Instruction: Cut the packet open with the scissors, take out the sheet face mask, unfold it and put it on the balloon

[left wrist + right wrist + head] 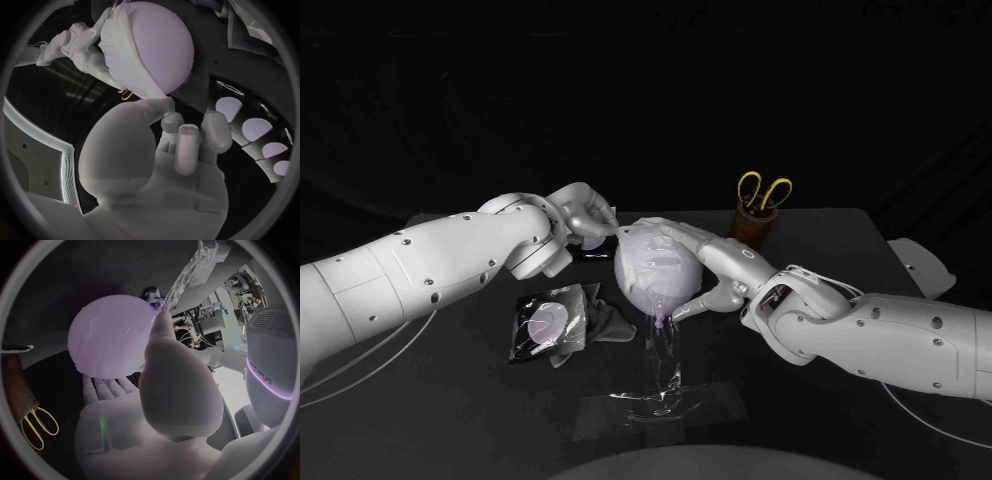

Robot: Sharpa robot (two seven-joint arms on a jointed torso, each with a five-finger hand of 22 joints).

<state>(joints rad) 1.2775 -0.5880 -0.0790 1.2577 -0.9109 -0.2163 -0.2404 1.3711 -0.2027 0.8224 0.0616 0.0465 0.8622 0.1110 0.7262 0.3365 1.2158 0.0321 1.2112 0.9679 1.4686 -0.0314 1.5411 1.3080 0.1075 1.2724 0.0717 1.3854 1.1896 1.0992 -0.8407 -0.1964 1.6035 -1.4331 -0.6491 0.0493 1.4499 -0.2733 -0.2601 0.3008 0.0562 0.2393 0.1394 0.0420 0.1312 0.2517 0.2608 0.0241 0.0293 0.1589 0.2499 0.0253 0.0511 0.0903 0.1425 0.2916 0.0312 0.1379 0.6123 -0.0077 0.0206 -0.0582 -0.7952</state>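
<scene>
Black table (pixel 855 245): bore all items.

Balloon (pixel 651 275): pale lilac, egg-shaped, long axis upright. Rounded crown pointed up and the narrow end pointed down into a clear stand (pixel 656 365). It stood between the two sets of fingers, off the table surface.

Sheet face mask (pixel 638 252): a whitish, slightly wrinkled skin lying over the balloon. In the left wrist view it covered the side (pixel 119 50) towards the right hand, and bare lilac showed on the other side.

Right hand (pixel 711 263): fingers spread over the balloon's crown and right flank, thumb under its lower curve, so the balloon was held between them.

Left hand (pixel 581 218): fingertips bunched against the balloon's upper left edge, opposite the right fingers. They pinched the mask edge.

Packet (pixel 548 325): dark and glossy, lying flat on the table, below the left fingers and well apart from them.

Brown holder (pixel 754 228): upright, just behind the right fingers.

Scissors (pixel 764 190): yellow handles up, standing in the holder.
</scene>
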